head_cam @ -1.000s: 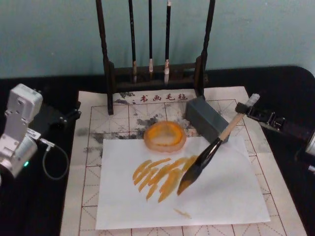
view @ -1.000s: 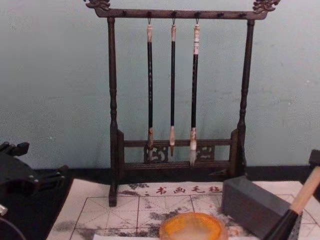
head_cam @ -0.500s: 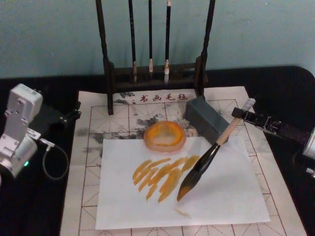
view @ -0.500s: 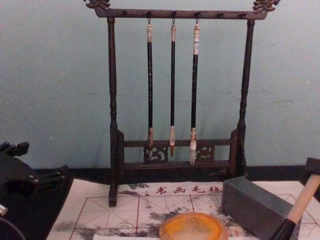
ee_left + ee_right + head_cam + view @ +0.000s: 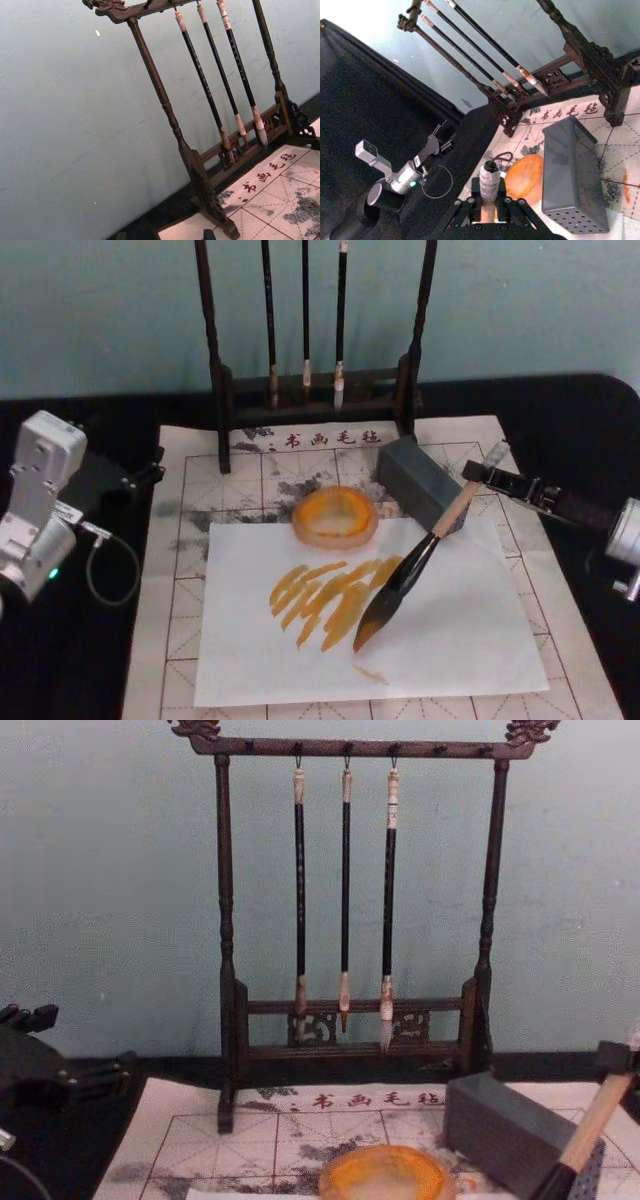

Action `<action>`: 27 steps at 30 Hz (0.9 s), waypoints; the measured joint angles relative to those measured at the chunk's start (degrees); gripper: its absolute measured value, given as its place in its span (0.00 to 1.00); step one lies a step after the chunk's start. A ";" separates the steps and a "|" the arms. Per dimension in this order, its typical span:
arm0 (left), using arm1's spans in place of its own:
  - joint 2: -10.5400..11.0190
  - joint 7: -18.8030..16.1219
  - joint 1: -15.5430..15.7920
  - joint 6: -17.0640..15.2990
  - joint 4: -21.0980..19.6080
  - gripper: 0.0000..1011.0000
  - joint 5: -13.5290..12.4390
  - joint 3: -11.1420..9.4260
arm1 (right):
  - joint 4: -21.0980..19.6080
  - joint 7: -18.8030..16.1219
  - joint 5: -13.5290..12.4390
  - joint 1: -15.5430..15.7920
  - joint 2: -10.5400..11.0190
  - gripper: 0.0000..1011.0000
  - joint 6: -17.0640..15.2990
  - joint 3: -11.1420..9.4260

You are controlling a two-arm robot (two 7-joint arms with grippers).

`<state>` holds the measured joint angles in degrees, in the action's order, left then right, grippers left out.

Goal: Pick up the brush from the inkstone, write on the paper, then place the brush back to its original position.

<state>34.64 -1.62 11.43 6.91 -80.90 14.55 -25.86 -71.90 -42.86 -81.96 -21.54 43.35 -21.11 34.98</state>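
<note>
The brush slants over a plain white sheet that lies on the red-gridded paper. Its dark bristle tip meets the sheet beside several orange strokes. My right gripper is shut on the pale handle just below the white end cap; the right wrist view shows that brush cap above the closed fingers. The round orange inkstone sits behind the strokes, apart from the brush. My left gripper is parked at the far left above the black table.
A grey block stands just right of the inkstone, close to the brush handle. The dark wooden rack with three slim hanging brushes stands at the back. A cable loops beside the left arm.
My right gripper has moved left and slightly nearer with the brush. The bristle tip has slid down the white sheet toward its near edge. The left arm has stayed still.
</note>
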 joint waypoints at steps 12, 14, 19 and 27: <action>0.00 0.00 0.00 0.00 0.00 0.99 0.00 0.00 | 1.20 0.26 0.36 -1.26 -0.88 0.18 -0.24 1.50; 0.00 0.00 0.00 0.00 0.00 0.99 0.00 0.00 | 1.45 0.27 0.48 -1.49 -1.06 0.18 -0.29 1.73; 0.00 0.00 0.00 0.00 0.00 0.99 0.00 0.00 | 1.63 0.39 0.62 -1.71 -1.28 0.18 -0.29 2.01; 0.00 0.00 0.00 0.00 0.00 0.99 0.00 0.00 | 1.96 0.76 0.95 -2.02 -1.67 0.18 -0.14 2.33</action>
<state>34.65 -1.62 11.43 6.91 -80.90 14.55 -25.86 -69.94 -42.10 -81.01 -23.56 41.68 -21.25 37.32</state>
